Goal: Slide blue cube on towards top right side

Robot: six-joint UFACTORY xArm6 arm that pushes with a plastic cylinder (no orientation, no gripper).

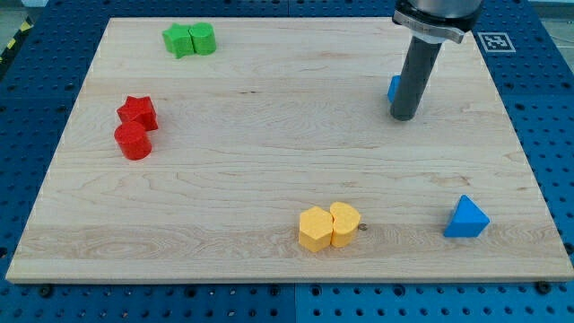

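Observation:
The blue cube [393,87] sits at the view's upper right, mostly hidden behind my dark rod; only a sliver of it shows at the rod's left side. My tip [404,117] rests on the board just in front of the cube, at its lower right, close to it or touching. The rod runs up to the arm's mount at the view's top edge.
A blue triangular block [466,218] lies at the lower right. Two yellow blocks [329,226] touch at the bottom centre. A red star [138,111] and red cylinder [133,141] sit at left. Two green blocks [189,39] sit at top left. The wooden board's [269,126] right edge is near.

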